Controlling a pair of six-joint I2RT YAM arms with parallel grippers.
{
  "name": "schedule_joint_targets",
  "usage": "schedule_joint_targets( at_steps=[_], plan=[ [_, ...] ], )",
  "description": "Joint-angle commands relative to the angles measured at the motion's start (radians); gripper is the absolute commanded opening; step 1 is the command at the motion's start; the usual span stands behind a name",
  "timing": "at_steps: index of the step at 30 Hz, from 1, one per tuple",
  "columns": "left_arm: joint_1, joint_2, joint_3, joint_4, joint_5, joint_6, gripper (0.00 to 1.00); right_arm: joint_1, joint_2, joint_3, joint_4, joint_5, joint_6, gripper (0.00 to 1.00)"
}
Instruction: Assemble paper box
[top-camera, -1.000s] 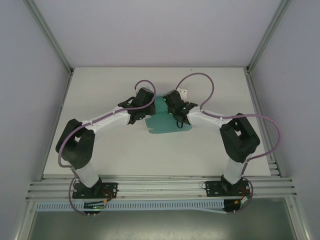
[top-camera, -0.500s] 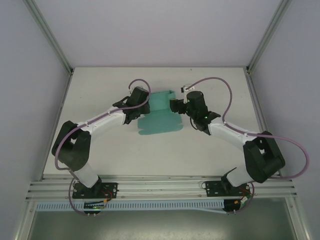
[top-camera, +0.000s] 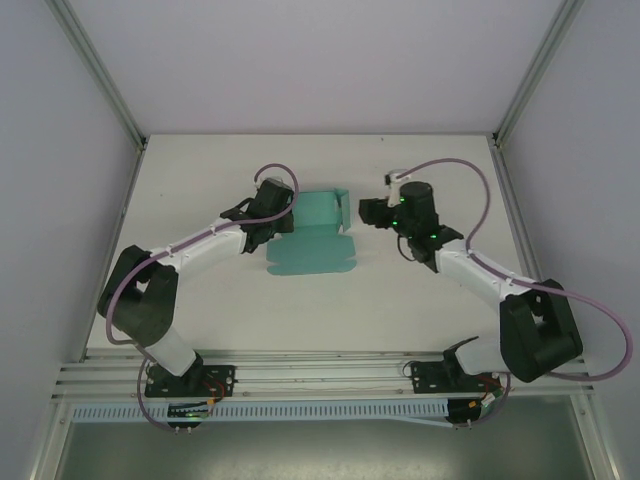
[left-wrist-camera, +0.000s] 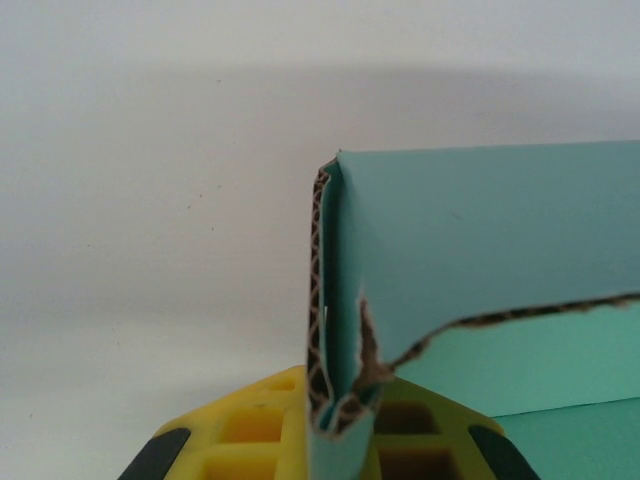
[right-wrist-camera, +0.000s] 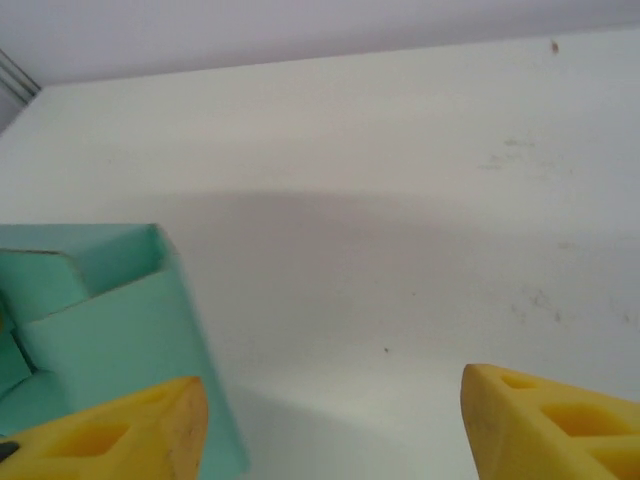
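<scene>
The paper box (top-camera: 312, 240) is teal card lying mid-table, a flat panel with a raised wall along its far side. My left gripper (top-camera: 274, 218) is at its left edge. In the left wrist view the gripper (left-wrist-camera: 340, 425) is shut on a folded corner of the paper box (left-wrist-camera: 480, 230), and the torn corrugated edge stands upright between the yellow fingers (left-wrist-camera: 240, 430). My right gripper (top-camera: 367, 212) hangs just right of the box, apart from it. In the right wrist view it (right-wrist-camera: 335, 430) stands open over bare table, with the paper box (right-wrist-camera: 110, 320) beside its left finger (right-wrist-camera: 130, 430).
The white table (top-camera: 200, 300) is framed by grey side walls and slanted metal posts (top-camera: 100, 75). Aluminium rails (top-camera: 320, 375) with both arm bases run along the near edge. Purple cables (top-camera: 450, 165) loop above each wrist.
My right gripper has opened, let go of the paper box and drawn back to the right. The left arm has pulled the box slightly left, keeping its hold.
</scene>
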Motion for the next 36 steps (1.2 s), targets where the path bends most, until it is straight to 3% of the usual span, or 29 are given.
schedule_joint_targets(
  at_steps=[1,7,18,26,33,36],
  plan=[
    [-0.002,-0.026,-0.012,0.054,0.039,0.044,0.0,-0.082,-0.011,-0.029,-0.003,-0.296,0.028,0.67],
    [-0.002,-0.013,-0.003,0.061,0.071,0.06,0.0,-0.084,0.12,0.055,0.001,-0.501,-0.019,0.67],
    [-0.002,-0.036,-0.015,0.079,0.083,0.065,0.0,-0.01,0.282,0.198,-0.053,-0.563,-0.064,0.67],
    [-0.002,-0.037,-0.012,0.077,0.089,0.056,0.0,0.041,0.32,0.224,-0.072,-0.441,-0.055,0.64],
    [-0.005,-0.051,-0.018,0.075,0.089,0.061,0.0,0.081,0.326,0.261,-0.112,-0.146,-0.035,0.39],
    [-0.014,-0.053,-0.02,0.08,0.09,0.069,0.0,0.1,0.337,0.282,-0.148,-0.018,-0.033,0.36]
  ],
)
